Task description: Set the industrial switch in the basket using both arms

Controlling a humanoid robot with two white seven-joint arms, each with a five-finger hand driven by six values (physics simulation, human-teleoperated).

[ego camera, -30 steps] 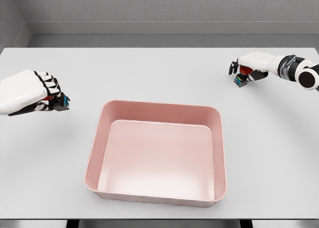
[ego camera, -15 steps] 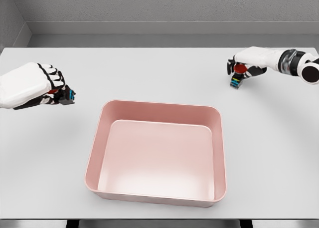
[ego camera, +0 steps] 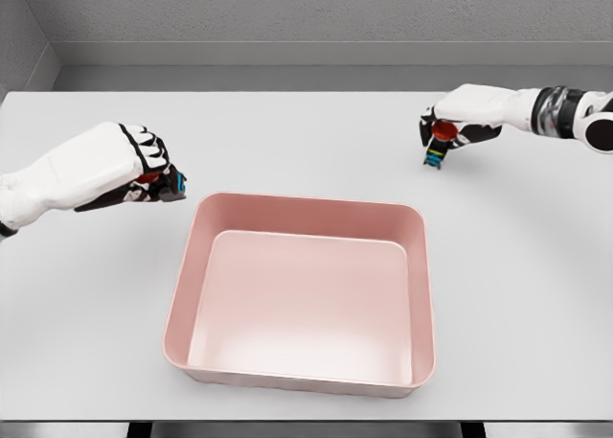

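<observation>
Hands, left hand point(ego camera: 129, 160) and right hand point(ego camera: 458, 124), each with fingers curled around a small industrial switch point(ego camera: 436, 154), flank a pink basket point(ego camera: 182, 294) on a white table point(ego camera: 306, 141).

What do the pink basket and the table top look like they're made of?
Basket: probably moulded plastic, going by its even pink colour, rounded corners, smooth walls and soft satin sheen on the floor. Table: a smooth matte light grey surface, perhaps laminate or painted board; no grain or gloss shows, so that is uncertain.
</observation>
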